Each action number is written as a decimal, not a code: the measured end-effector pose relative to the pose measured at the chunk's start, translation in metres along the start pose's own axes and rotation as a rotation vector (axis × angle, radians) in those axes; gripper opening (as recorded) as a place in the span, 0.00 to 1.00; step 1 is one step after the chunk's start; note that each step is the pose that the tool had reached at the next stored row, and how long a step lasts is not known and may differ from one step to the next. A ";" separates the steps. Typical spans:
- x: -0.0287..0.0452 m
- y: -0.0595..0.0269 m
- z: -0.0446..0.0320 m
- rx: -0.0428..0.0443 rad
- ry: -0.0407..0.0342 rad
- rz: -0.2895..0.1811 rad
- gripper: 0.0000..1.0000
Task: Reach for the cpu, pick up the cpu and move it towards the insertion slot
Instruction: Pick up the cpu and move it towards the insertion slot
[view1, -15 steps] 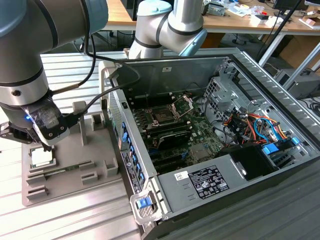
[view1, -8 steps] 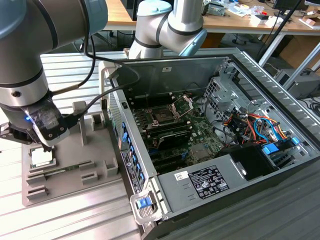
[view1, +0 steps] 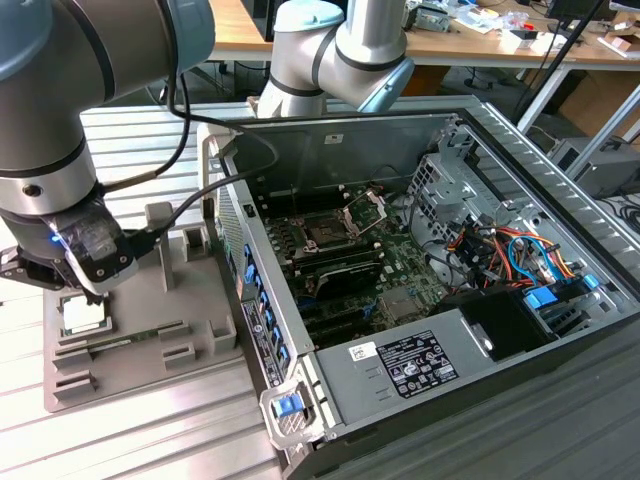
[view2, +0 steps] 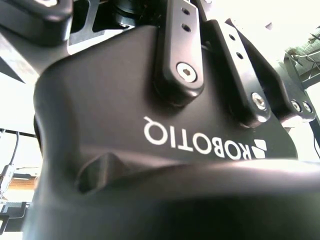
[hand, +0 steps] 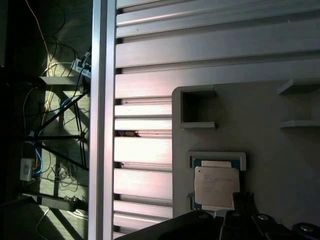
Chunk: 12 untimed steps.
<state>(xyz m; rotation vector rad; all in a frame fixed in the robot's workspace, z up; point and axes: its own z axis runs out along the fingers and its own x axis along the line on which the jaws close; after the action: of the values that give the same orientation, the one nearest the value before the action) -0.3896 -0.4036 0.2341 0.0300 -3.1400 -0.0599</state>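
The cpu (view1: 84, 314), a small whitish-silver square chip, lies flat in a pocket of the grey tray (view1: 140, 335) at the exterior view's left. My gripper (view1: 60, 283) hangs just above the chip, slightly toward its far side, and does not touch it. In the first wrist view the cpu (hand: 216, 187) sits in its pocket on the tray (hand: 280, 165), with the gripper's dark links (hand: 250, 220) close beside it. The second wrist view looks at the gripper's black body (view2: 165, 140). The insertion slot (view1: 325, 236) is a dark square socket with its silver frame raised, inside the open computer case.
The open computer case (view1: 300, 345) stands right beside the tray, its side wall between tray and motherboard. Upright grey holders (view1: 160, 228) rise from the tray. All of it rests on a slatted aluminium table (view1: 130, 440). Coloured cables (view1: 520, 260) fill the case's right side.
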 end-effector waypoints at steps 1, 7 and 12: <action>0.0001 0.0000 0.0002 -0.0001 0.0000 0.000 0.11; 0.0011 -0.0002 0.0024 -0.0002 -0.0002 0.000 0.11; 0.0030 -0.0008 0.0039 0.0000 0.0000 0.000 0.11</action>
<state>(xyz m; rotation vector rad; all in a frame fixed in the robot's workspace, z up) -0.3926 -0.4043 0.2302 0.0298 -3.1400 -0.0600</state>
